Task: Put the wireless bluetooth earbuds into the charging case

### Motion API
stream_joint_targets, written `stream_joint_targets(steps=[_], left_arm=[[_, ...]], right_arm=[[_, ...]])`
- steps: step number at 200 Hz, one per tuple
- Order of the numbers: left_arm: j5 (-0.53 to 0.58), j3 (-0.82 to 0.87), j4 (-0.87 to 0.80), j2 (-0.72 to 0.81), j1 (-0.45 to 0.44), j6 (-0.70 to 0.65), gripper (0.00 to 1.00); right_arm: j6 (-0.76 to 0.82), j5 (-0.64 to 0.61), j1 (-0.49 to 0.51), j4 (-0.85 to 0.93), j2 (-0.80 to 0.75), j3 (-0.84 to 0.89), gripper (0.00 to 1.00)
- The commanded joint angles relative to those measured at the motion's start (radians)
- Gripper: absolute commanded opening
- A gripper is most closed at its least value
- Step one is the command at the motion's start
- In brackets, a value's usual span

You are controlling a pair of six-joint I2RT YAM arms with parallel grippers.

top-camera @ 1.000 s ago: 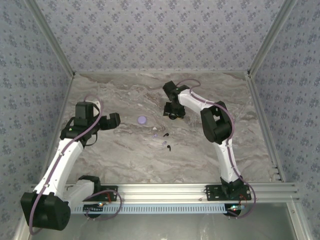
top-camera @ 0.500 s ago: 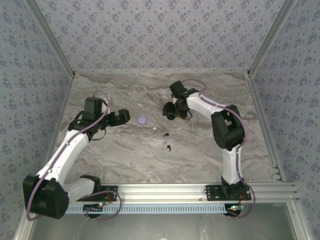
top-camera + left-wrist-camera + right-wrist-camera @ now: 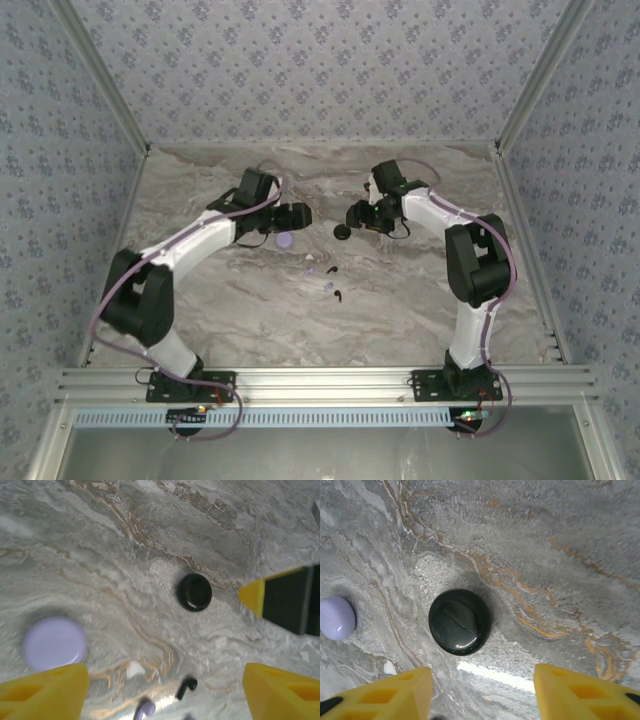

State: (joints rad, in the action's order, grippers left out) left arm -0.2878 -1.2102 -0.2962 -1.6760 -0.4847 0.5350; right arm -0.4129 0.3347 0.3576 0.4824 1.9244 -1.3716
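On the marbled table [image 3: 420, 300], the left arm [image 3: 190, 245] and right arm [image 3: 470, 250] both reached toward the middle from opposite sides. The left gripper [image 3: 293, 215] hung with its jaws apart and nothing between them, and the right gripper [image 3: 360, 213] was likewise parted and empty. The purple case [image 3: 286, 240] lay just beside the left gripper and the black case [image 3: 342, 232] just beside the right one. Both cases looked closed. The earbuds [image 3: 328, 286] lay loose on the table, nearer the arm bases than either gripper was and about equally far from each. In the left wrist view a black earbud [image 3: 187, 687] and a purple earbud [image 3: 145, 709] sat at the lower edge between its fingers, so the left arm seemed better lined up. The black earbud's stem ran slantwise there, though it was too small to be sure.
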Motion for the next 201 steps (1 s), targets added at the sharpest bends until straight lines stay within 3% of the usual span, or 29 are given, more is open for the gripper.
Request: stream_joint_targets(steps=[1,51,123,201], left_arm=[[-0.061,-0.107,0.009,-0.097,0.002,-0.018,0.74],[-0.161,-0.313,-0.046,-0.333,0.001,-0.051,0.51],[-0.243,-0.434,-0.074,-0.493,0.001,-0.048,0.47],[-0.328,-0.46,-0.06,-0.567,-0.004,-0.036,0.42]], right_arm=[[-0.055,0.082,-0.005,-0.068,-0.02,0.05,0.52],[-0.135,0.141,-0.005,-0.167,-0.009,0.11,0.4],[-0.172,0.15,-0.009,-0.189,0.042,0.086,0.31],[-0.195,0.153,-0.012,-0.212,0.078,0.083,0.29]])
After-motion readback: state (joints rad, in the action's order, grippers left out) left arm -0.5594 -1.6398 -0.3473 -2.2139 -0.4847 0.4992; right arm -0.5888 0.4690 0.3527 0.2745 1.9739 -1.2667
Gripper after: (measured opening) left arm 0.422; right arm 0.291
